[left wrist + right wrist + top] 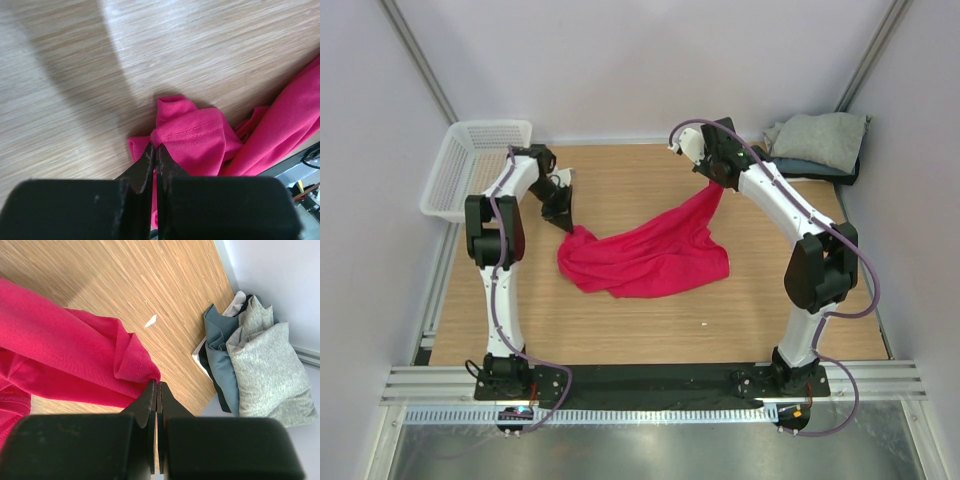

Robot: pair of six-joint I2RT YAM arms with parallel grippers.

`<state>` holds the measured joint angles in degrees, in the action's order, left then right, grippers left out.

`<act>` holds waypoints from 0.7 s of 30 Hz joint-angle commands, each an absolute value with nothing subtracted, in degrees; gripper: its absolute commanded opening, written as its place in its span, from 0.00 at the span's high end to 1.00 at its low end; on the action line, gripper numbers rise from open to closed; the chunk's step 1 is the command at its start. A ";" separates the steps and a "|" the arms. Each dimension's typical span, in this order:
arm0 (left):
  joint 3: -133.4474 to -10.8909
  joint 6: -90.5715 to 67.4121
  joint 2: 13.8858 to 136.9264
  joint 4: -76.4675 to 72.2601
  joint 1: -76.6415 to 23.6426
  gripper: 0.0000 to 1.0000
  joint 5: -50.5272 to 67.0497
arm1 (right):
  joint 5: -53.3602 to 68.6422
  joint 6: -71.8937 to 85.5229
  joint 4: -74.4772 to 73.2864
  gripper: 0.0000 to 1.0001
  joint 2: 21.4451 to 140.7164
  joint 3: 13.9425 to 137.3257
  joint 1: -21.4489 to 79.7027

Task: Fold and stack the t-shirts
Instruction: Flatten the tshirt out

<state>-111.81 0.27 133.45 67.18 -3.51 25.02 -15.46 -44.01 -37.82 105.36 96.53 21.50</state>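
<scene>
A crimson-pink t-shirt [645, 258] lies crumpled on the middle of the wooden table. My left gripper [155, 146] is shut on a hemmed corner of the crimson-pink t-shirt [195, 140] at its left end, low over the table. My right gripper [157, 384] is shut on another corner of that t-shirt [75, 355] and holds it lifted, so the cloth hangs as a band toward the back right [705, 205]. A stack of folded t-shirts [815, 145], light grey on top of dark blue-grey, sits at the back right corner.
A white mesh basket [475, 165] stands on the table's back left corner. In the right wrist view the folded stack [250, 360] lies close beyond the gripper, with a white scrap [150, 321] on the wood. Walls close in both sides.
</scene>
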 commanded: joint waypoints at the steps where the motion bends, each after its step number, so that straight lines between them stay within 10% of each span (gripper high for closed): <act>1: -116.00 0.35 129.12 67.68 -3.34 1.00 26.19 | -18.10 -45.53 -35.51 0.99 102.13 98.09 20.92; 9: -135.96 4.31 119.72 66.27 -2.29 1.00 25.48 | -14.86 -33.42 -34.80 0.99 98.88 110.90 15.04; 21: -123.14 5.27 104.42 60.81 -2.28 1.00 23.47 | -11.96 -25.75 -35.60 0.99 88.35 109.97 8.97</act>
<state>-126.41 3.92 103.85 60.38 -2.70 24.12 -12.75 -28.27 -36.64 91.83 112.77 10.20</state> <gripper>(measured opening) 0.005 0.028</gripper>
